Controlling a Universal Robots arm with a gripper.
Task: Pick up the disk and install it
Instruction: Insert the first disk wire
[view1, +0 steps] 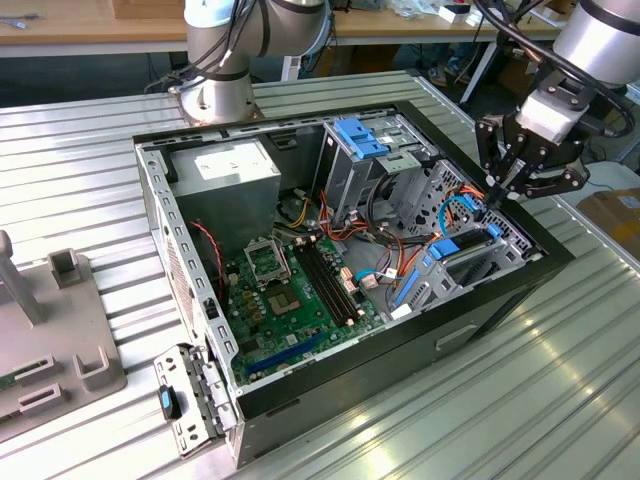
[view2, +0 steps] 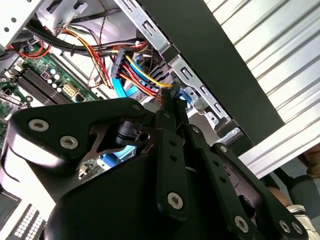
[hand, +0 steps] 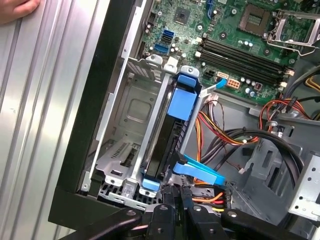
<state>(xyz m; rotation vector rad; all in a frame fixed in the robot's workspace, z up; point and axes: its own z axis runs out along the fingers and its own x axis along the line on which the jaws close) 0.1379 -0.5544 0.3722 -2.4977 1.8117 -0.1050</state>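
The disk (hand: 167, 140) is a dark slab with blue rails and a blue tab (hand: 182, 97). It stands on edge in the metal drive bay (hand: 125, 115) at the front corner of the open computer case (view1: 500, 300). In the exterior view the disk (view1: 465, 258) lies low at the case's right end. My gripper (view1: 493, 200) reaches down into that corner from above. In the first wrist view my gripper (hand: 174, 194) hangs over the disk's cable end, beside a flat blue cable (hand: 200, 172). The fingers are pressed together to a narrow tip (view2: 169, 97), and something thin seems to be held between them.
A bundle of coloured wires (hand: 235, 135) runs right beside the gripper. The motherboard (view1: 290, 290), a grey box with a white label (view1: 225, 170) and a cage with a light-blue top (view1: 360, 135) fill the case. A hand (hand: 17, 7) rests on the table beside the case.
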